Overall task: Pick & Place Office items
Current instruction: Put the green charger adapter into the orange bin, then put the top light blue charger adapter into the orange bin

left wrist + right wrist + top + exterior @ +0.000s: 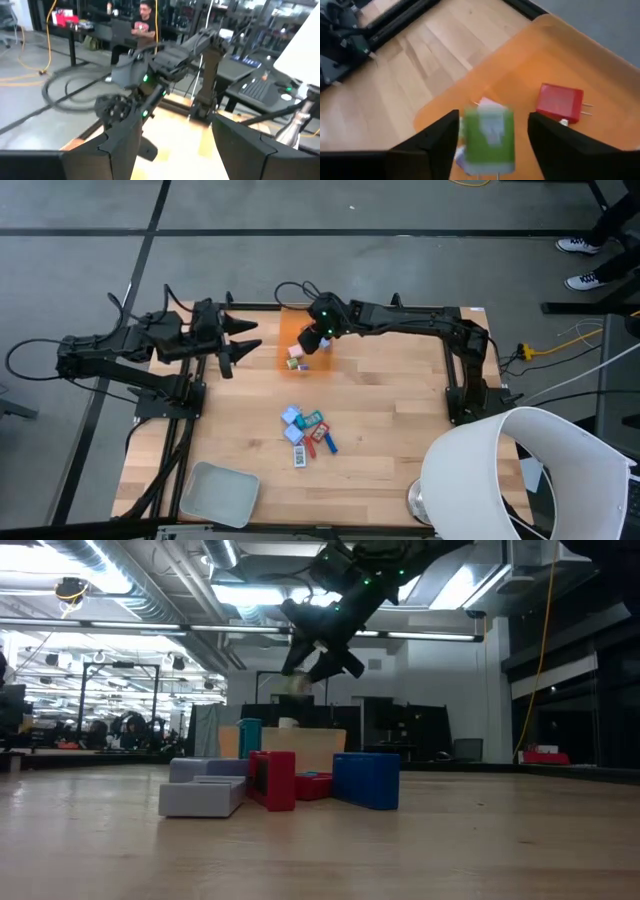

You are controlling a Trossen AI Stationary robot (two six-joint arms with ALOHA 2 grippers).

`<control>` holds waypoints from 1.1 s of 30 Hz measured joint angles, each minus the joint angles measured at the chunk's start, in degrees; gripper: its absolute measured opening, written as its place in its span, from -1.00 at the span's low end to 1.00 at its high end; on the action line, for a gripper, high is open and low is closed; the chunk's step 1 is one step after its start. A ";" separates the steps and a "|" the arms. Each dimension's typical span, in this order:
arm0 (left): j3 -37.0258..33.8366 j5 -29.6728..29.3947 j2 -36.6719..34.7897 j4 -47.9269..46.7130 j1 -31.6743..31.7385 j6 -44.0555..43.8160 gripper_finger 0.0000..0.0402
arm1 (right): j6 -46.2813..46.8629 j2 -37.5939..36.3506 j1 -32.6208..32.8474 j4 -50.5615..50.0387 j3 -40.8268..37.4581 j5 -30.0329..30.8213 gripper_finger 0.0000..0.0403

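Note:
My right gripper [310,340] [322,658] hangs open over the translucent orange bin [290,335] [555,60] at the table's far side. In its wrist view a blurred green piece [488,134] shows between and below the open fingers [492,117], over the bin floor. I cannot tell whether it touches a finger. A red piece [560,102] and other small pieces [297,361] lie in the bin. The remaining office items [305,434] [280,780] lie in a cluster on the table's middle. My left gripper [250,338] [175,130] moves, open, at the far left.
A pale grey shallow tray [220,492] sits at the near left corner. A large white lampshade [520,475] stands at the near right corner. Bare wood lies between the bin and the cluster. A person [142,25] sits in the room beyond the table.

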 joint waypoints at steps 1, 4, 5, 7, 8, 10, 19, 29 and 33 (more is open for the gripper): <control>0.00 0.01 0.00 -0.74 -0.02 -0.14 0.18 | 0.54 0.20 0.02 0.77 0.09 -0.08 0.22; 0.00 0.02 0.02 -2.09 0.00 -0.64 0.18 | 2.42 0.47 -0.01 0.98 0.06 -0.90 0.27; 0.00 0.06 0.02 -2.21 0.00 -0.92 0.18 | 2.81 0.49 -0.01 1.51 0.04 -0.91 0.27; 0.00 0.24 0.00 -2.09 0.00 -1.10 0.18 | 3.27 0.49 -0.05 2.70 0.04 -0.86 0.28; 0.00 0.24 0.00 -2.04 -0.02 -1.14 0.18 | 3.75 0.49 -0.05 3.06 0.04 -0.90 0.28; 0.00 0.27 0.02 -2.08 0.00 -1.53 0.18 | 4.72 0.49 -0.01 3.72 0.04 -1.24 0.29; 0.02 6.06 4.51 -21.61 -0.02 -4.17 0.18 | 13.00 0.47 0.81 20.77 0.04 -13.78 0.29; 0.00 11.39 18.29 -31.10 -0.05 -8.95 0.18 | 16.56 -1.96 3.27 32.01 -0.01 -16.37 0.29; -1.48 12.19 23.91 -23.77 -0.66 -12.77 0.18 | 13.96 -5.26 5.07 36.84 -0.02 -16.93 0.29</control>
